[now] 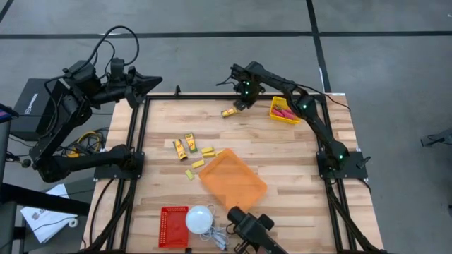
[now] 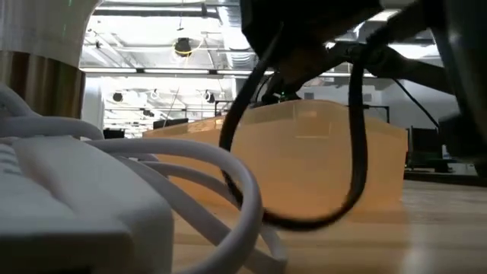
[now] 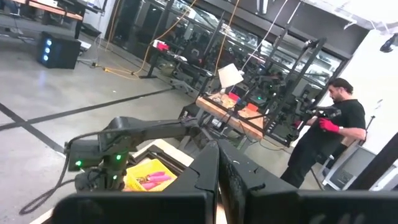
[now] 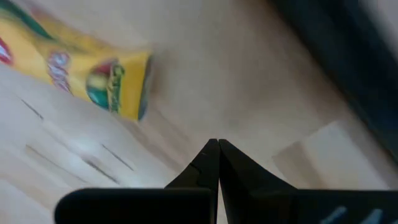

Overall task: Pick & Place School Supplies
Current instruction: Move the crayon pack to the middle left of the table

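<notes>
High view: a rectangular bench (image 1: pixel 296 183) of pale wooden planks, framed in dark metal, with two dark jointed arms. The right claw (image 1: pixel 241 104) hangs near the bench's far edge, its two fingers pressed together and holding nothing. Just beside it lies one crayon packet (image 1: pixel 229 112), a yellow-orange cardboard box with green and red print; the right wrist view shows it lying flat on the wood, apart from the closed fingertips. The left claw (image 1: pixel 157 80) is beyond the far left corner, off the bench, also closed and empty.

Two more crayon packets (image 1: pixel 185 143) lie side by side left of the bench's middle. Around them are five small yellow blocks (image 1: pixel 203 158), flat and rectangular, loosely scattered. Near the far right corner sits one yellow bin (image 1: pixel 284 111), a small square box holding long pink objects (image 1: pixel 283 111); their number cannot be told.

At the middle stands one orange bin (image 1: pixel 233 177), translucent plastic, square with rounded corners. Along the near edge are one red tray (image 1: pixel 174 226) with a grid texture and one smooth white dome (image 1: pixel 200 219) with a white cord.

In the left wrist view, a person in a black shirt (image 3: pixel 326 137) stands in the room behind.
</notes>
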